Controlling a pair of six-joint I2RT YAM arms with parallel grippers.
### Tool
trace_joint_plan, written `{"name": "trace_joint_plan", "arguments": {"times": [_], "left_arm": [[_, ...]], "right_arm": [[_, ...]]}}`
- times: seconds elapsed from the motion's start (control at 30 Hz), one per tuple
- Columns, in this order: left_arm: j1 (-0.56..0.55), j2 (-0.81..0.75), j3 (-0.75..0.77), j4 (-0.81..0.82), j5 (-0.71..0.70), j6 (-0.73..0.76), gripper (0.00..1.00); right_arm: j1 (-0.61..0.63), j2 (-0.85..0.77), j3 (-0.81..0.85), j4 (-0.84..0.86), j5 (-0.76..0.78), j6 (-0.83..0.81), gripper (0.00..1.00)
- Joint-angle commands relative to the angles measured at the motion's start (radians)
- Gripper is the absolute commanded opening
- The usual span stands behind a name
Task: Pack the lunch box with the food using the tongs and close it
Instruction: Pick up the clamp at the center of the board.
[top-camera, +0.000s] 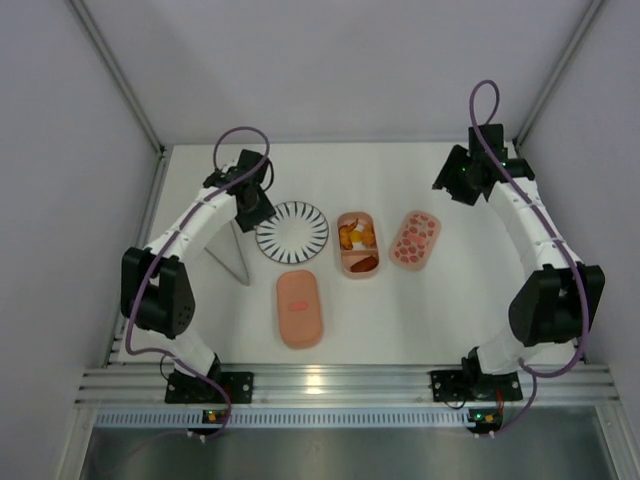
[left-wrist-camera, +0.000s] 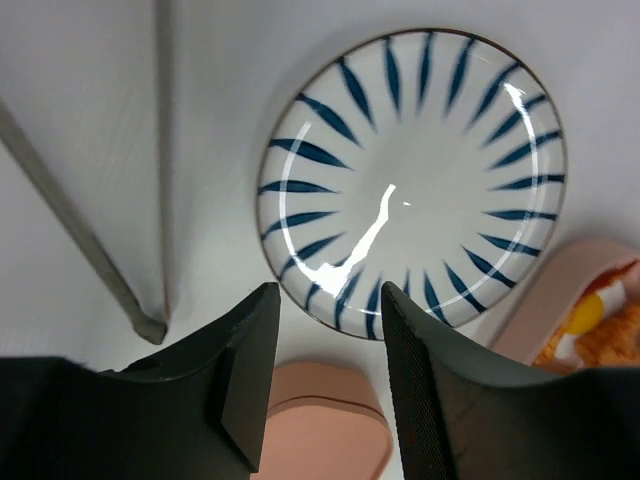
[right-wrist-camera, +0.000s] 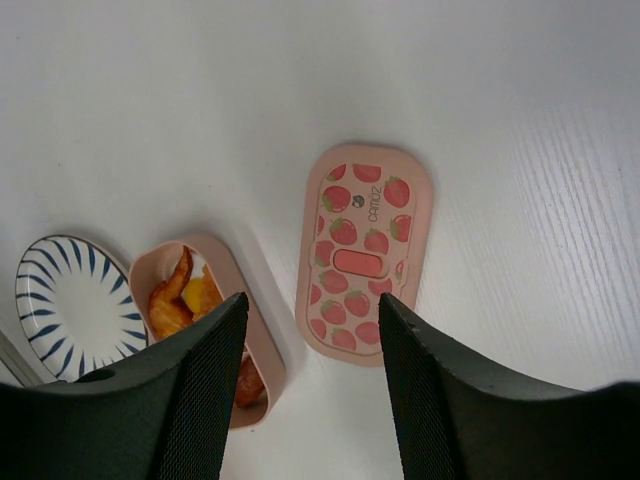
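Elbow bent, my left gripper (left-wrist-camera: 327, 300) hangs spread and empty above the plate (left-wrist-camera: 415, 180) edge, tongs (left-wrist-camera: 164, 150) alongside, their V's joint nearest my base.

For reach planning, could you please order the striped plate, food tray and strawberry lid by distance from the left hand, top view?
1. striped plate, just right of the left hand.
2. food tray, centre.
3. strawberry lid, farthest right.
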Motion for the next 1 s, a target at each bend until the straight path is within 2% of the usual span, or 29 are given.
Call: {"name": "trace_joint_plan", "arguments": {"times": [0.0,0.07,0.2,0.3,0.4,0.7,0.97], "left_arm": [[0.059,-0.084,-0.042,-0.059,-0.040,-0.069,0.51],[0.097,-0.094,-0.054,-0.074,-0.036,-0.072,0.52],[0.132,-0.123,-0.099,-0.085,-0.032,-0.098,0.64],[0.162,-0.151,-0.172,-0.071,-0.007,-0.130,0.67],[0.185,-0.171,-0.218,-0.068,-0.004,-0.146,0.69],[0.189,-0.183,-0.231,-0.096,-0.059,-0.144,0.76],[0.261,-0.182,-0.309,-0.042,-0.047,-0.127,0.79]], "right_arm": [[0.002,0.035,0.067,-0.047,-0.011,-0.037,0.55],[0.000,0.055,0.072,-0.036,-0.016,-0.045,0.55],[0.002,0.082,0.081,-0.030,-0.016,-0.054,0.55],[0.002,0.102,0.099,-0.029,-0.051,-0.065,0.55],[0.000,0.121,0.110,-0.029,-0.054,-0.067,0.55],[0.000,0.156,0.122,-0.035,-0.079,-0.064,0.55],[0.002,0.170,0.130,-0.033,-0.105,-0.064,0.55]]}}
